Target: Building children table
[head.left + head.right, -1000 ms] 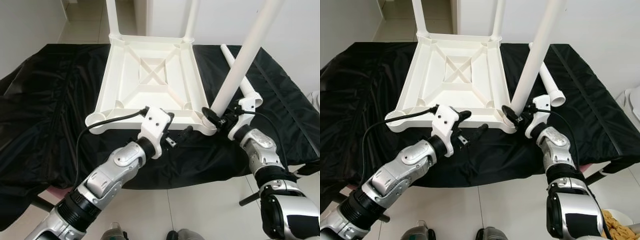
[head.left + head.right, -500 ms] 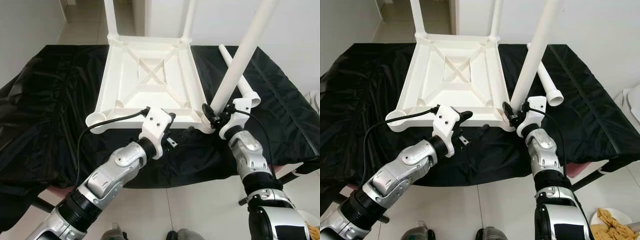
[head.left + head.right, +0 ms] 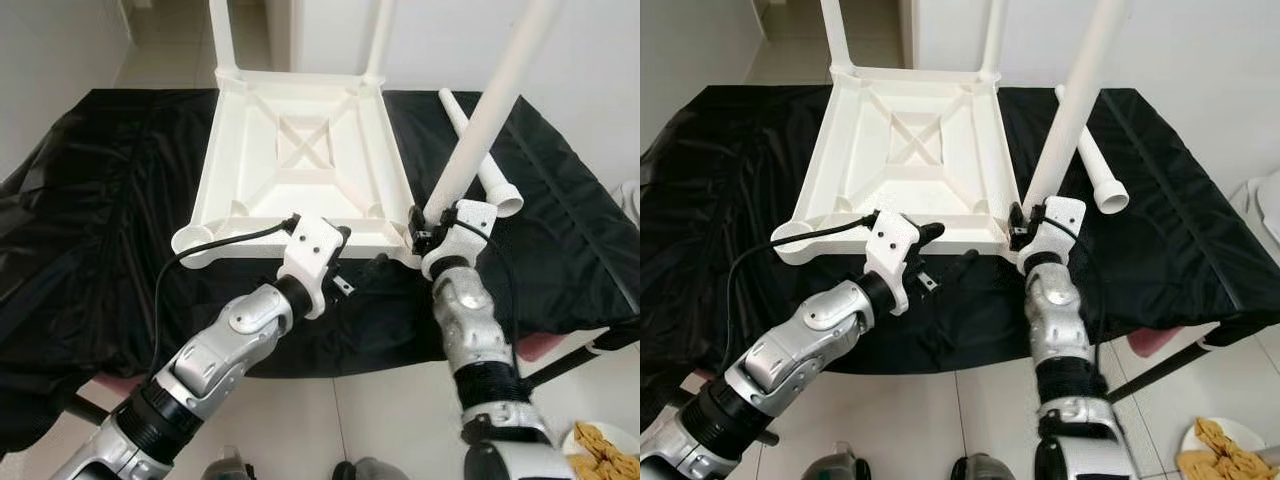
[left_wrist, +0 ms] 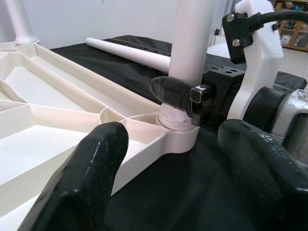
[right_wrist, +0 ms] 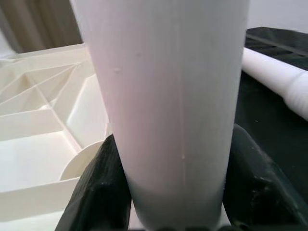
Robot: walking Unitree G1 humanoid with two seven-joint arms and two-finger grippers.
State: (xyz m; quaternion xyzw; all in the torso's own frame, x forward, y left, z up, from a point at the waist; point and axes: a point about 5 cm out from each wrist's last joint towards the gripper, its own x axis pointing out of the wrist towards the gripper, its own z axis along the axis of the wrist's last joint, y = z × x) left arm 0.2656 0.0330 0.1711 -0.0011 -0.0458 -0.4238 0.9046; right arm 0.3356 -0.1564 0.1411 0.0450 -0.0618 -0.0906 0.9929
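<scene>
The white table top point(image 3: 300, 195) lies upside down on a black cloth point(image 3: 110, 200). Two legs stand in its far corners point(image 3: 222, 35). A third white leg point(image 3: 480, 120) leans up from the near right corner socket point(image 4: 175, 137). My right gripper point(image 3: 428, 228) is shut on this leg just above the socket, its fingers point(image 5: 103, 187) pressing on both sides. My left gripper point(image 3: 358, 255) is open at the top's front edge, pointing at that corner and touching nothing. Another leg point(image 3: 497, 185) lies loose on the cloth to the right.
The near left corner socket point(image 3: 192, 238) holds no leg. The cloth-covered table ends just in front of the table top, with tiled floor point(image 3: 380, 420) below. A plate with yellowish pieces point(image 3: 1225, 445) sits on the floor at the right. A white wall stands behind.
My right forearm has swung in from the right to almost straight below the leg's base, with the wrist turned around the leg and still shut on it. The left arm stays put.
</scene>
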